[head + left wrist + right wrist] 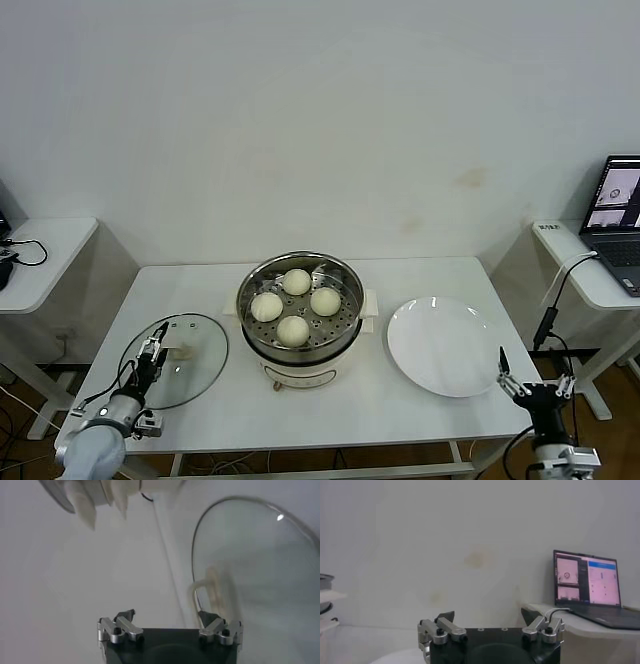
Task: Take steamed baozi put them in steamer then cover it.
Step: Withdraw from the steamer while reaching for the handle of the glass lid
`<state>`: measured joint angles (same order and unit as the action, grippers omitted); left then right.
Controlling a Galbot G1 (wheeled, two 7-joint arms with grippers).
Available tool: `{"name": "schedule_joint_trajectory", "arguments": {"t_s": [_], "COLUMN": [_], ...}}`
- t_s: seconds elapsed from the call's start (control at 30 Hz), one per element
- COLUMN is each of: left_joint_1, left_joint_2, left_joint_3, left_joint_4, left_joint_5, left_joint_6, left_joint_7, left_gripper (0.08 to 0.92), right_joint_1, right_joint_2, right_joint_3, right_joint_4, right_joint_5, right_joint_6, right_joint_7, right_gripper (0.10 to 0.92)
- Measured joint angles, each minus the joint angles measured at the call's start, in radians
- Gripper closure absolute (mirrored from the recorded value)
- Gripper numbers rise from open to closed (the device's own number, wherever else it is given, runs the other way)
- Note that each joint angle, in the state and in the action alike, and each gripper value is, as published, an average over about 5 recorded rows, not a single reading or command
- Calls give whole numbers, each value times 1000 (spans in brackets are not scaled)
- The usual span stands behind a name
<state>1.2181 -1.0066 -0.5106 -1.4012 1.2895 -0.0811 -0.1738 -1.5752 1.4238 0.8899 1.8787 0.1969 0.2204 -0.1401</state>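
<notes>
You've got the white desk spread out in front of you, and the steamer sits mid-desk, a touch toward the front edge, pot open on top. Right of it, the flat white plate lies bare near the front right corner. Over by the front left corner the cover rests flat on the desk, handle up, well apart from the steamer.

All four steamed baozi are already on the perforated tray, so by my read only the covering is left.

Your left gripper is hovering at the near edge of the cover, jaws spread apart, holding nothing; the left wrist view shows the cream handle just ahead of it, slightly off to one finger's side. Your right gripper waits off the front right corner, jaws also spread wide and empty.

Now the risks. That offset could put a finger on the glass instead of the handle, and the cover would skid across the desk. Grip the bar off-centre and the heavy glass may tilt and slip on the lift. Carry it low and the metal rim could clip the steamer's wall or land crooked on a bun.
</notes>
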Motion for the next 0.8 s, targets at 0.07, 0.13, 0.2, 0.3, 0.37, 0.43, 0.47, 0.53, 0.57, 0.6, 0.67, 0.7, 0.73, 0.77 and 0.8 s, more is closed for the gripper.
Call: {"name": "schedule_joint_trajectory", "arguments": {"t_s": [0.07, 0.13, 0.2, 0.3, 0.37, 0.43, 0.47, 0.53, 0.57, 0.6, 0.67, 0.7, 0.73, 0.77, 0.8], "left_joint_1": [-14, -26, -37, -53, -63, -74, -78, -87, -91, -94, -99, -101, -103, -104, -104], "left_joint_2": [-1, -2, -3, -5, -6, -6, -7, -9, -9, -10, -11, -12, -12, -12, -13], "left_joint_3": [6, 12, 17, 24, 29, 35, 37, 41, 43, 44, 45, 45, 45, 45, 45], "left_joint_4": [12, 24, 35, 48, 57, 66, 70, 79, 83, 87, 94, 97, 100, 103, 105], "left_joint_5": [2, 4, 6, 8, 7, 4, 3, 1, 0, 0, 0, 0, 0, 0, 0], "left_joint_6": [0, -1, -1, -1, -1, -1, -1, -1, -1, -1, -1, -1, 0, 0, 0], "left_joint_7": [2, 2, 2, 4, 7, 10, 10, 12, 13, 14, 16, 17, 18, 18, 19], "left_gripper": [177, 177, 177, 177, 177, 177, 177, 177, 177, 185, 209, 234, 259, 285, 320], "right_joint_1": [-3, -7, -10, -13, -14, -16, -17, -20, -21, -22, -23, -23, -23, -24, -24], "right_joint_2": [2, 3, 4, 4, 5, 6, 6, 7, 7, 7, 7, 6, 6, 6, 6], "right_joint_3": [-1, -2, -2, -2, -3, -4, -5, -6, -6, -6, -6, -6, -7, -7, -8], "right_joint_4": [-1, 0, 3, 8, 10, 10, 11, 12, 12, 13, 13, 13, 14, 14, 14], "right_joint_5": [-1, 0, 1, 2, 3, 4, 4, 4, 4, 4, 4, 4, 4, 4, 3], "right_joint_6": [1, 0, -1, -2, -2, -2, -2, -1, 0, 0, 1, 1, 1, 2, 2], "right_joint_7": [-1, -2, -3, -3, -3, -4, -4, -5, -6, -6, -7, -7, -7, -8, -8], "right_gripper": [203, 203, 202, 203, 203, 203, 202, 203, 203, 203, 203, 203, 202, 203, 203]}}
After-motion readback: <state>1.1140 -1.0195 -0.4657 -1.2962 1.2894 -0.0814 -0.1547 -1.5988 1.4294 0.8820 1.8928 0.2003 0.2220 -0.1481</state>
